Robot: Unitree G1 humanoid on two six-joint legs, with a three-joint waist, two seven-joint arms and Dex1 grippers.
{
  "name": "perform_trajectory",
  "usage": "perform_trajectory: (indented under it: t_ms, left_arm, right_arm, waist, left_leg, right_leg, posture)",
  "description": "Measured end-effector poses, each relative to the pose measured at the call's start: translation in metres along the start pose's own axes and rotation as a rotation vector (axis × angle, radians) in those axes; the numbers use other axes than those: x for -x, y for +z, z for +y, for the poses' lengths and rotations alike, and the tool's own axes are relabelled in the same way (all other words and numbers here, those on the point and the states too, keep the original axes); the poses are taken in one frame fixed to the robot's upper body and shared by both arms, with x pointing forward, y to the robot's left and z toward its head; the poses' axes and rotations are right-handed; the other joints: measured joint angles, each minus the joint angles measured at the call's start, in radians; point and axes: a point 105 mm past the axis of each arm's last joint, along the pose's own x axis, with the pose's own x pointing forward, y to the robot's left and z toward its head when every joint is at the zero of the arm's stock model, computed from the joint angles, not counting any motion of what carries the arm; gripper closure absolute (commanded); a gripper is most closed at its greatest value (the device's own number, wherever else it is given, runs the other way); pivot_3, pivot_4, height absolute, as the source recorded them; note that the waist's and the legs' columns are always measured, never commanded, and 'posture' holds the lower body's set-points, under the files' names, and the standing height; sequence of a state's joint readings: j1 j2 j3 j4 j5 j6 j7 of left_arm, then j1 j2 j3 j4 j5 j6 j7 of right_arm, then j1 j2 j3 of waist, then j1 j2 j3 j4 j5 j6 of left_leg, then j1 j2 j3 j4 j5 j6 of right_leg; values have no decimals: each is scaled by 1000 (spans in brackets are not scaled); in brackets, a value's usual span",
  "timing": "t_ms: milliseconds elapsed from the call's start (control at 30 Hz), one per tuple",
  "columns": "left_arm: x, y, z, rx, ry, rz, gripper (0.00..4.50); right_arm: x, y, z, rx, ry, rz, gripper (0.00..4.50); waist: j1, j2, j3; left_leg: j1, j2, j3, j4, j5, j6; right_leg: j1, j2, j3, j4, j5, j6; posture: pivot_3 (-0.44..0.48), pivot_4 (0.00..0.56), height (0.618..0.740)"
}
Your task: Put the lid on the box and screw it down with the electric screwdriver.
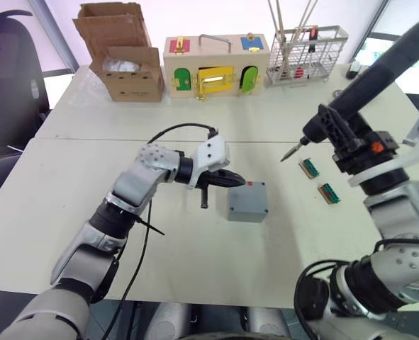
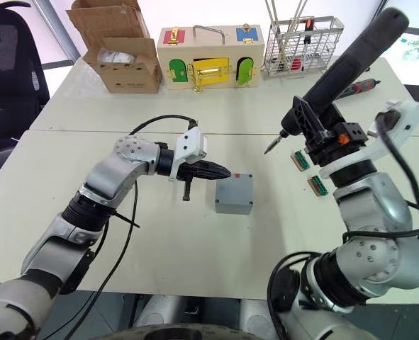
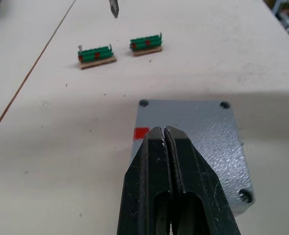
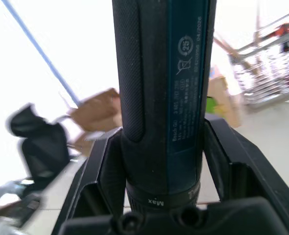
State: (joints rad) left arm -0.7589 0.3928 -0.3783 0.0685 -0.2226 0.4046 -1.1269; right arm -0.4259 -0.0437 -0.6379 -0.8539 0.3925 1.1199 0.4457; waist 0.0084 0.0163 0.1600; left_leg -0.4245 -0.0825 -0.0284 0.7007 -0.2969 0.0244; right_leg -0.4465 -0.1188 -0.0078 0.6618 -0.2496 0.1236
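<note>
The grey box [image 1: 246, 211] stands mid-table with a red mark on one side. The lid [image 3: 203, 132] lies flat on top of it, with screw holes at its corners and a screw head in one corner. My left gripper [image 3: 165, 129] is shut and empty, its tips just over the lid's edge above the red mark. My right gripper [image 1: 340, 134] is shut on the black electric screwdriver [image 1: 379, 67]. It holds it slanted in the air to the right of the box. The metal bit [image 1: 291, 152] points down toward the table, apart from the lid.
Two green terminal blocks [image 1: 310, 167] [image 1: 329, 193] lie right of the box. At the back stand a cardboard box [image 1: 127, 64], a wooden box with coloured doors [image 1: 216, 67] and a wire rack [image 1: 305, 53]. A black-and-red screwdriver [image 2: 354, 88] lies far right.
</note>
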Motion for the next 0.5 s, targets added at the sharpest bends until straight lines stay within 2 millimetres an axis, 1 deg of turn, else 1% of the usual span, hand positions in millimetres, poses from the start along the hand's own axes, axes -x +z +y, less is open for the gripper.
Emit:
perform_trajectory:
  t_ms: [67, 167, 200, 367, 500]
  left_arm:
    - [-2, -4, -2, 5, 3, 10, 4500]
    - [-8, -16, -10, 18, -14, 48, 4500]
    - [-8, -16, -12, 14, -18, 45, 4500]
    - [-8, -16, -14, -19, -27, 71, 4500]
    - [-8, -15, -15, -27, -30, 75, 4500]
  right_arm:
    - [-2, -12, 3, 27, 17, 29, 2596]
    - [-6, -28, 18, 48, 86, 63, 2596]
    - [-7, -32, 22, 53, 104, 69, 2596]
    - [-12, -35, 31, 98, 157, 70, 2596]
    - [-9, -47, 30, 105, 161, 116, 2596]
  waist:
    - [-4, 0, 0]
    - [-15, 0, 0]
    - [-18, 0, 0]
    - [-19, -1, 0]
    - [-19, -1, 0]
  left_leg:
    - [0, 0, 0, 0, 0, 0]
    - [1, 2, 0, 0, 0, 0]
    - [1, 2, 0, 0, 1, 0]
    - [4, 2, 0, 0, 1, 0]
    - [5, 2, 0, 0, 1, 1]
  right_leg:
    - [0, 0, 0, 0, 0, 0]
    - [0, 1, 0, 1, 0, 0]
    - [0, 1, 0, 1, 0, 0]
    - [2, 1, 0, 1, 0, 0]
    - [3, 1, 0, 0, 0, 0]
  posture:
    - [0, 150, 694]
    - [0, 150, 694]
    - [0, 150, 694]
    - [0, 150, 694]
    - [0, 150, 694]
